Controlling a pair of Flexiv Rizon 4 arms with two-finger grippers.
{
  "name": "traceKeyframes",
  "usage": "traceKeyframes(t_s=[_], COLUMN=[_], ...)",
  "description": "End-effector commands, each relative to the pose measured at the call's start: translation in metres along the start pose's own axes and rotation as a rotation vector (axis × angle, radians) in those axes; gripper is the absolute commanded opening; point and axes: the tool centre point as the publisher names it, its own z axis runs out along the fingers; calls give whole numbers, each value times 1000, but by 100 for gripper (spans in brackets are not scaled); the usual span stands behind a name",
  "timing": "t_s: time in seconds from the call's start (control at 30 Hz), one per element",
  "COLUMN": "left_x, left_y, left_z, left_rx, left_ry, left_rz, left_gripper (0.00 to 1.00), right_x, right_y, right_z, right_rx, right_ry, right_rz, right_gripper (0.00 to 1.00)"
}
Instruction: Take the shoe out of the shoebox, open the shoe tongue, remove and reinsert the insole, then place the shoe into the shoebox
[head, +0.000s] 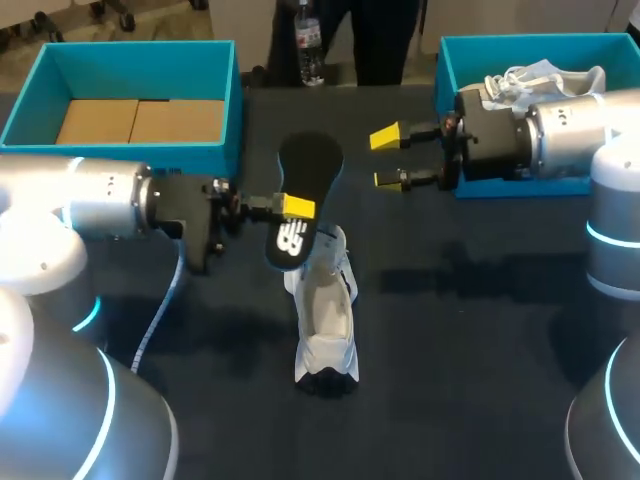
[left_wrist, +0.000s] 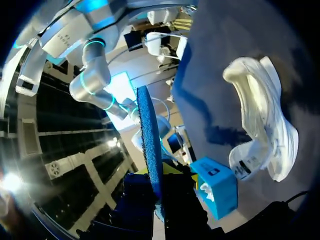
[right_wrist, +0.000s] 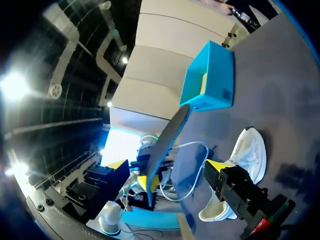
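A white shoe (head: 325, 310) (left_wrist: 260, 125) (right_wrist: 247, 155) lies on the dark table with its opening up, also seen beside my left gripper and below my right gripper. The black insole (head: 310, 165) is held roughly flat above the shoe's toe end, with my left gripper (head: 297, 207) shut on its middle. In the left wrist view the insole (left_wrist: 150, 145) shows edge-on and blue, rising from between the fingers of the left gripper (left_wrist: 159, 182). My right gripper (head: 388, 158) stands open just right of the insole, level with its far end. In the right wrist view the insole (right_wrist: 167, 142) stands ahead of the right gripper (right_wrist: 167, 167).
A teal shoebox (head: 130, 140) lined with cardboard sits at the back left (right_wrist: 210, 75). A second teal box (head: 480, 50) at the back right (left_wrist: 220, 187) holds another white shoe (head: 545, 78). A bottle (head: 311, 45) stands at the far edge. A cable (head: 160, 315) hangs from the left arm.
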Motion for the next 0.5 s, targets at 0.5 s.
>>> traceKeyframes(t_s=[0.5], left_x=[25], left_y=[14], left_z=[34], left_rx=[-93], left_ry=[-21], left_rz=[39], left_gripper=[0], right_x=[2], right_y=[-20], right_z=[32], right_rx=[-27], right_ry=[8], right_rz=[32], right_gripper=[91])
